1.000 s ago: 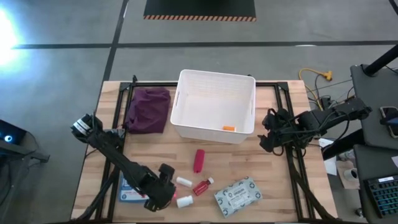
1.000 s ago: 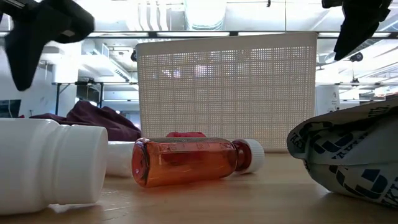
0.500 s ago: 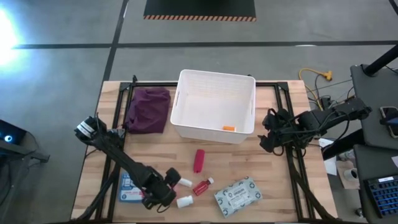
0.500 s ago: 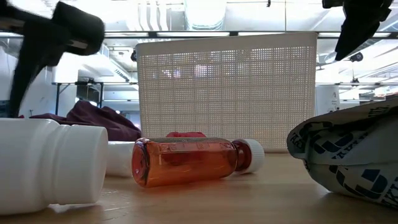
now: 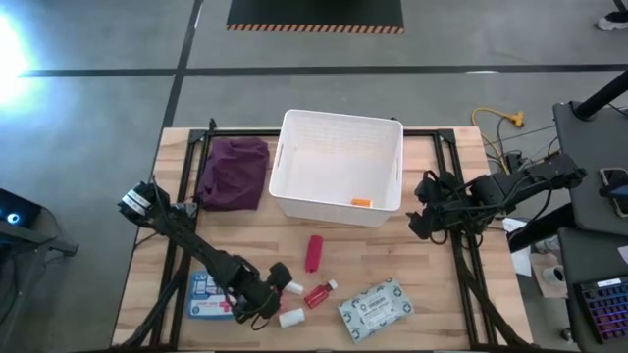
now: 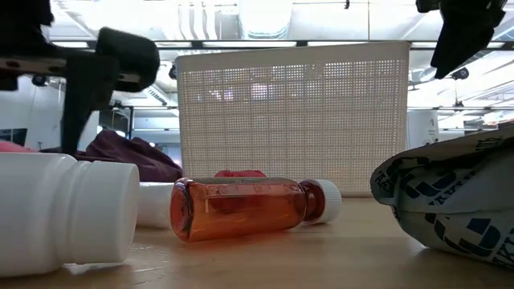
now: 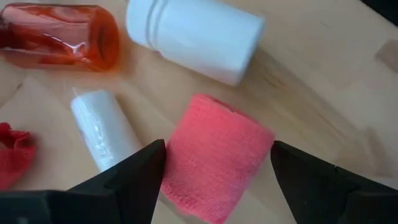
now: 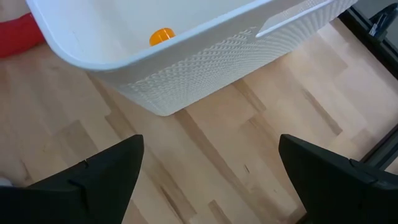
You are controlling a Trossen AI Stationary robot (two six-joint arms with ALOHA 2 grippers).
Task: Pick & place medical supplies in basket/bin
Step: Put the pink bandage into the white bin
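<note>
My left gripper (image 5: 269,295) is open and low over the near part of the table. In its wrist view its fingers straddle the pink cube (image 7: 217,158), and no touch shows. Beside the cube lie a small white vial (image 7: 102,127), a larger white vial (image 7: 193,34), the red bottle (image 7: 59,34) and the red tube (image 5: 314,252). The blue-white first-aid box (image 5: 208,294) and the grey-green packet (image 5: 375,307) lie flat on the table. The orange bottle (image 5: 361,203) lies inside the white bin (image 5: 341,119). My right gripper (image 5: 420,208) waits, open, beside the bin's right side.
The purple cloth (image 5: 235,174) lies left of the bin, at the table's far left. Bare wood shows between the bin and the supplies, and on the table's right near part. Black frame rails run along the table's left and right edges.
My left gripper has come down a little and turned. This has uncovered more of the first-aid box. Its fingers have stayed open. The right arm has kept still.
</note>
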